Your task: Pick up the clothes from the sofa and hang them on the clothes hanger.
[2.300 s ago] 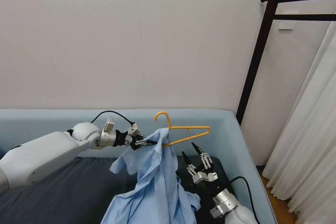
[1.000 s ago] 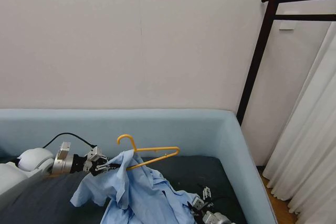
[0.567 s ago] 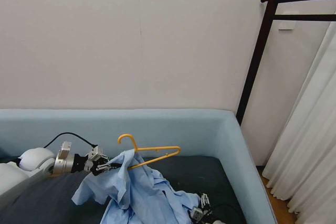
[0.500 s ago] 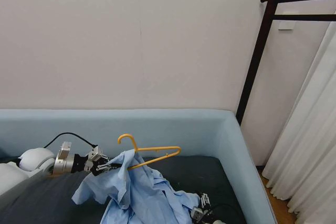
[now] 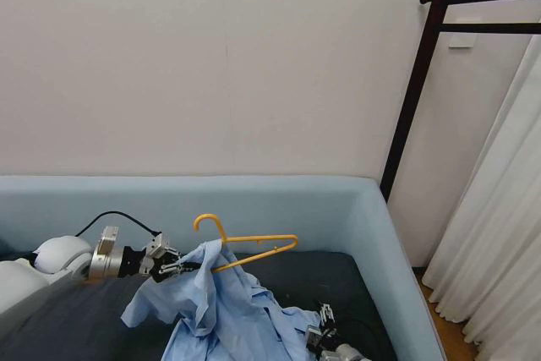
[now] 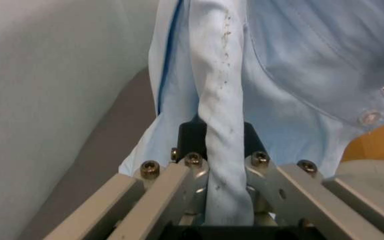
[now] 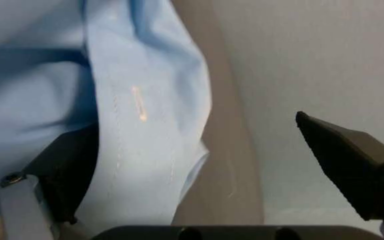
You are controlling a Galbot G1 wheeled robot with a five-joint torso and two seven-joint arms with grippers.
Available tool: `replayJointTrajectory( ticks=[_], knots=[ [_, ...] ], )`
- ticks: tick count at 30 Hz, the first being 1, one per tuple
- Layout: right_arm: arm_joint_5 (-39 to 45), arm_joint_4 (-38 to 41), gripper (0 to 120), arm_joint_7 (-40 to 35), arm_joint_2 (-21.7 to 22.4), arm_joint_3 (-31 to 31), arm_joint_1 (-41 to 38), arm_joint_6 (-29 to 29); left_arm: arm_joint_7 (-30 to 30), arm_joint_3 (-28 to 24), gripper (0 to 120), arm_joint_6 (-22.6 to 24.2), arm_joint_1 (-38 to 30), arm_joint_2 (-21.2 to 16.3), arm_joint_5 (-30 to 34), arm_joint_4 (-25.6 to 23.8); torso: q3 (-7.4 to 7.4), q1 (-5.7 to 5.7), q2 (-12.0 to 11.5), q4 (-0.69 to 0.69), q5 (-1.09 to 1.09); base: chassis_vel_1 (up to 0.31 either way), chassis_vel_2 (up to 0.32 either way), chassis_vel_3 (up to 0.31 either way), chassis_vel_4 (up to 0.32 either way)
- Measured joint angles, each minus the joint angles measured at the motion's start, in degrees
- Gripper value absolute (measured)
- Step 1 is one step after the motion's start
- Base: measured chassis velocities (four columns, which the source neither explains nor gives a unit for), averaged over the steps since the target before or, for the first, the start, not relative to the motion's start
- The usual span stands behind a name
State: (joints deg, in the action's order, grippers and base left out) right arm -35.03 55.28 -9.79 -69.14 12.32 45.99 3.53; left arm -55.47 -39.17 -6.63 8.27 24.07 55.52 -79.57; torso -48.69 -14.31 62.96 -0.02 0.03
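The left claw [image 5: 178, 266] is over the left part of the sofa [image 5: 296, 200], its fingers pressed together on a rolled fold of the light blue shirt [image 5: 228, 314] near the collar. It holds that end of the shirt up above the dark seat cushion [image 5: 68, 319]. A yellow hanger [image 5: 262, 239] sits in the raised part of the shirt, with its hook standing up just right of the claw and one arm reaching out to the right, clear of the cloth. The rest of the shirt trails down to the right and lies crumpled on the cushion. There, at the near edge, the right claw [image 5: 320, 334] sits low with its fingers spread, and the shirt's edge lies against one of them. A dark wooden clothes rack [image 5: 412, 90] stands well apart, beyond the sofa's right end, beside a white curtain [image 5: 499, 234].
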Motion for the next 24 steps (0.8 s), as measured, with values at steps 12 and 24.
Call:
replayJointTrajectory(
  ticks=[12, 24],
  knots=[
    [-10.20, -3.15, 95, -1.29, -2.29, 0.30, -3.06, 3.27, -0.05, 0.13, 1, 0.18, -0.10, -0.49, 0.60, -0.33, 0.00, 0.00, 0.00, 0.01, 0.00, 0.000, 0.000, 0.000, 0.000],
    [-18.92, -1.96, 53, -4.03, -0.01, -2.07, -0.89, 7.03, -0.04, 0.13, 1, 0.46, -0.07, 0.02, 0.93, -0.04, 0.00, 0.00, 0.00, 0.00, 0.00, 0.000, 0.000, 0.000, 0.000]
  ],
)
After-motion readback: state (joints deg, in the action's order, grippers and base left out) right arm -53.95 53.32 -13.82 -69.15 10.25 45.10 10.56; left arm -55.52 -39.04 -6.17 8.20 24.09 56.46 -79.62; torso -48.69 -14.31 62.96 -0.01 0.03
